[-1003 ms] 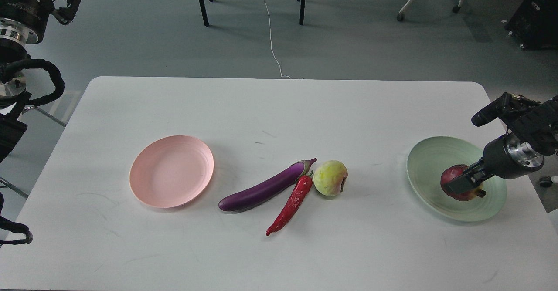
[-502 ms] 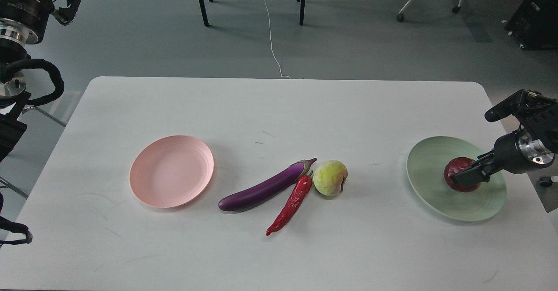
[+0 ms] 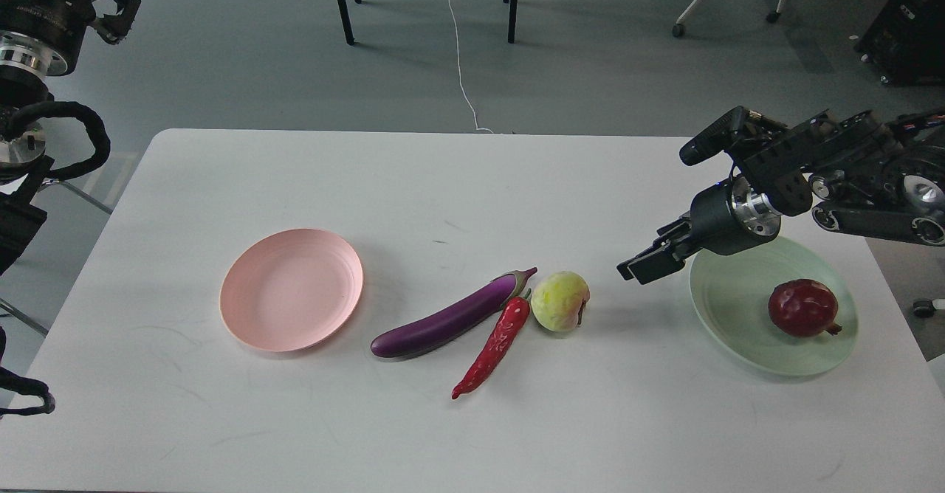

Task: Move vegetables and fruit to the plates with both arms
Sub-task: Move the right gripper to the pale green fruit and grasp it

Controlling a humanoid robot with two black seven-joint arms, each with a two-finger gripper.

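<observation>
Head view: white table [image 3: 458, 183] over grey floor, chair legs behind. Right gripper [image 3: 641, 267] now off the pomegranate [image 3: 802, 308], lifted clear of the green plate [image 3: 720, 308] and swung toward table centre; empty, fingers seen end-on, opening can't tell. Pomegranate left sitting on green plate, so one fruit done. Yellow-green fruit [image 3: 559, 301] likely next for this arm, still on table touching chili [image 3: 493, 347] and close to eggplant [image 3: 450, 317]. Pink plate [image 3: 291, 289] bare. Left gripper [image 3: 111, 7] parked up at top-left, unchanged, holding nothing, opening unclear.
</observation>
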